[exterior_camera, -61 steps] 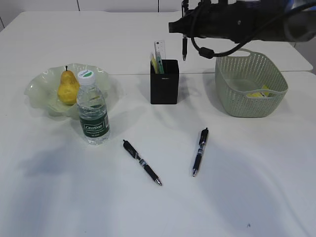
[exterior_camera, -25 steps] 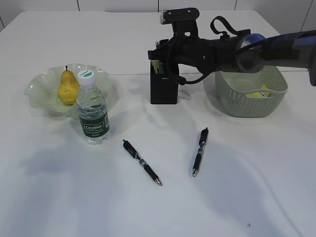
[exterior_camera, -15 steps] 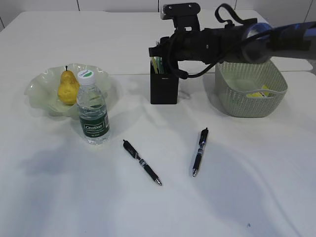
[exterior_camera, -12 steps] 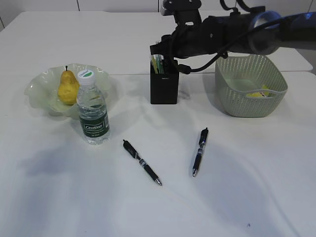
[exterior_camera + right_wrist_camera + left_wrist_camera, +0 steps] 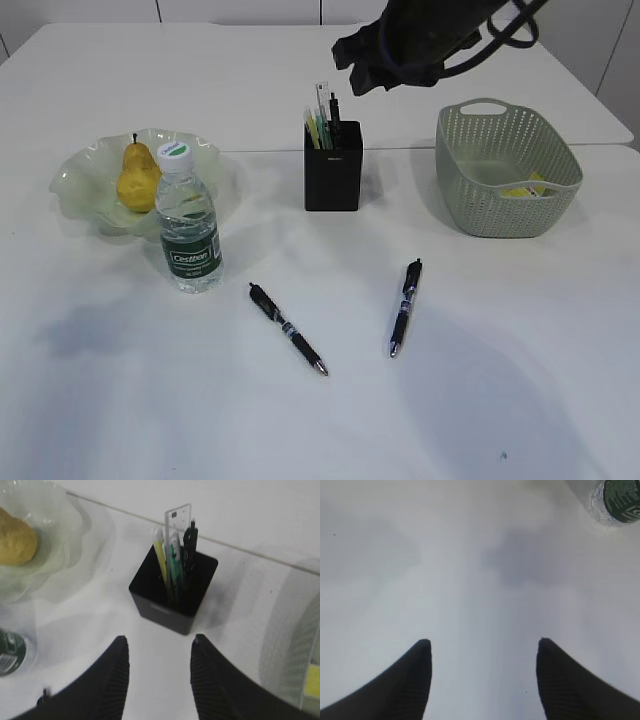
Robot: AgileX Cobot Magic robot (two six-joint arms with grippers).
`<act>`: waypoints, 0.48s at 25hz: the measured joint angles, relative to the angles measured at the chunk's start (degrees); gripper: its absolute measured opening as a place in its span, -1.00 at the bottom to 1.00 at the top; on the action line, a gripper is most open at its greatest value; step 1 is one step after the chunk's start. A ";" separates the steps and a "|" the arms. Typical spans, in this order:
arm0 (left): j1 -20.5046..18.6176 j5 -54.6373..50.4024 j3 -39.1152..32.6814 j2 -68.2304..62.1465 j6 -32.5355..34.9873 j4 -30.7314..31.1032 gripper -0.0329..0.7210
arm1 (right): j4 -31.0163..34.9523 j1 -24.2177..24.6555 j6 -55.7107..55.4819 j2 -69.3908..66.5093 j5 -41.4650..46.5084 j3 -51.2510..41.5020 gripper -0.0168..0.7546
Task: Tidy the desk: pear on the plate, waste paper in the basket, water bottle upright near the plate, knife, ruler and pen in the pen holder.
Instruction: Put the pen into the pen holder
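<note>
Lifted clear of the matte black square pen holder point(image 5: 333, 166), the right claw point(image 5: 159, 645) now hangs above it, jaws apart and empty, a black pen left standing inside. On the white table point(image 5: 480, 400), from the left: the yellow pear point(image 5: 137, 178) lies in the pale green ruffled glass plate point(image 5: 75, 180); the clear green-labelled water bottle point(image 5: 187, 221) stands upright touching the plate's front. The left claw point(image 5: 484, 642) hovers open over bare table. Two black pens point(image 5: 288, 328) point(image 5: 405, 307) lie loose. The transparent ruler point(image 5: 178, 519) stands in the holder. The yellow waste paper point(image 5: 524, 188) sits in the sage-green basket point(image 5: 505, 168).
</note>
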State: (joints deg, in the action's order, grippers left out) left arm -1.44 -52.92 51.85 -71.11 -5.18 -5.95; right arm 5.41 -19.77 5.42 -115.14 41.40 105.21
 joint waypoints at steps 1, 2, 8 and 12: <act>0.00 0.00 0.00 0.00 0.00 0.00 0.32 | -0.10 0.00 -0.25 1.33 3.11 0.00 -0.15; 0.00 0.00 0.00 0.00 0.00 0.00 0.32 | -0.10 0.00 -0.97 2.57 6.13 0.00 -0.15; 0.00 0.00 0.00 0.00 0.00 0.00 0.32 | -0.78 0.00 -9.37 6.84 20.00 0.12 -0.15; 0.00 0.00 0.00 0.00 0.00 -0.21 0.32 | -1.71 0.00 -13.35 6.94 26.14 0.12 -0.15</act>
State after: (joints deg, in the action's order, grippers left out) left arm -1.44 -52.92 51.85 -71.11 -5.18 -6.16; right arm 3.70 -19.77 -7.93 -108.19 67.54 105.33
